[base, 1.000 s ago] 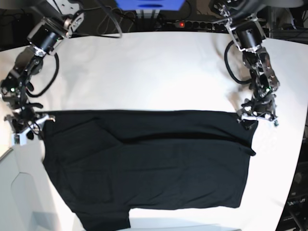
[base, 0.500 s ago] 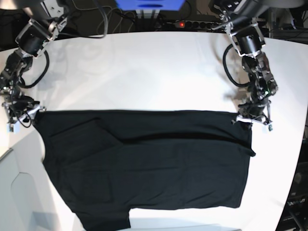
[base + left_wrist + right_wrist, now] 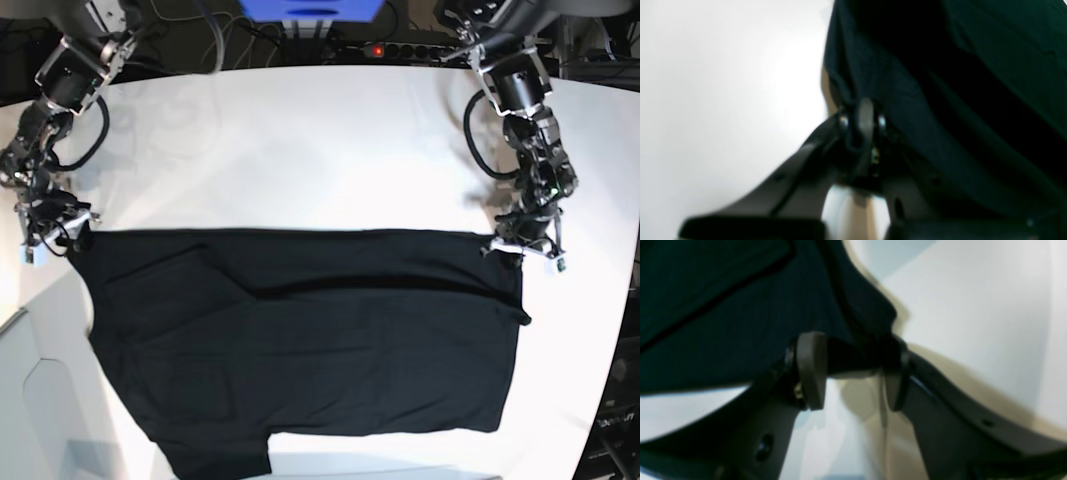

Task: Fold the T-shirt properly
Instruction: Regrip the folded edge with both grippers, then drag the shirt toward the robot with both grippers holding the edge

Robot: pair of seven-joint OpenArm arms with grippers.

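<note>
Base view: the white worktop (image 3: 300, 140) fills most of the picture, and the black T-shirt (image 3: 300, 340) lies flat across its near half, from about 9 o'clock round to 4 o'clock. The plain side faces up. A long crease runs from side to side a little below its far edge, and one sleeve reaches down to the near rim at about 7 o'clock. A bright blue object lies beyond the far rim at 12 o'clock.

The left gripper (image 3: 528, 250) sits at 3 o'clock, on the far corner of the T-shirt on that side. In the left wrist view, the left gripper (image 3: 862, 125) has its jaws pressed together, pinching a bunched edge of the black cloth (image 3: 940, 100), which drapes over it.

The right gripper (image 3: 48, 240) sits at 9 o'clock, at the opposite far corner. In the right wrist view, the right gripper (image 3: 853, 373) has its fingers (image 3: 810, 370) spread apart, with a fold of the cloth (image 3: 740, 313) lying between them just above the worktop.
</note>
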